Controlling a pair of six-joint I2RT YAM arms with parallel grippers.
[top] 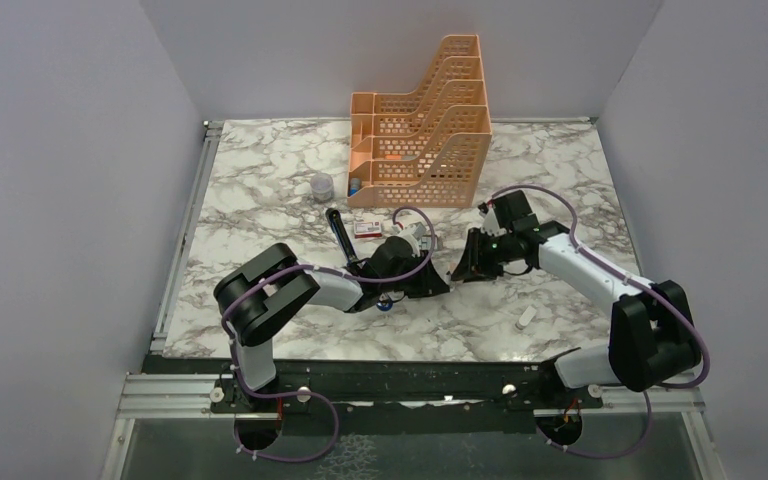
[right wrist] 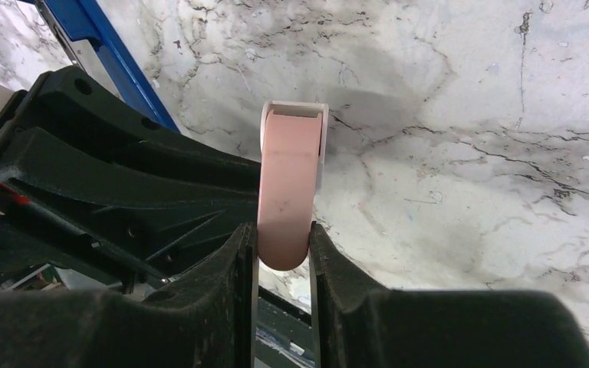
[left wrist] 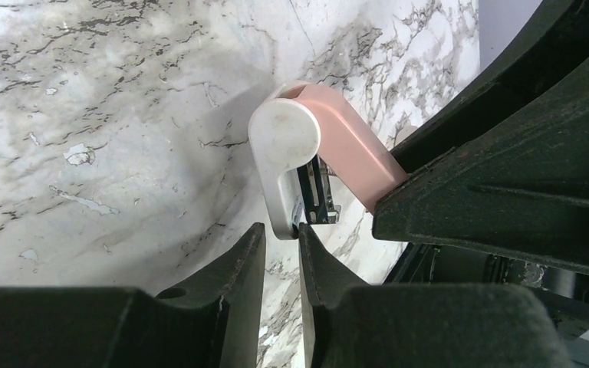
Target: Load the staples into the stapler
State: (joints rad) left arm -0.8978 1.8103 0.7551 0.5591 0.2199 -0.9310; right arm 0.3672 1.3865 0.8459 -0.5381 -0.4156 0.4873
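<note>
My right gripper [right wrist: 284, 238] is shut on the rounded end of a small pink-and-white piece [right wrist: 290, 184], held above the marble. From the other side, my left gripper [left wrist: 282, 234] has its narrow jaws still a little open around the lower tip of that piece's white side [left wrist: 280, 161]. A metal spring part [left wrist: 318, 195] shows beneath the pink top. The two grippers meet at mid-table [top: 452, 272]. The blue stapler [right wrist: 96, 38] with its metal channel lies beyond, partly under the left arm [top: 387, 303]. The staples' red-and-white box [top: 367, 228] lies behind the left arm.
An orange file organiser [top: 425, 120] stands at the back centre. A clear cup [top: 321, 187] sits to its left. A small white oblong piece [top: 526, 318] lies near the right arm's base.
</note>
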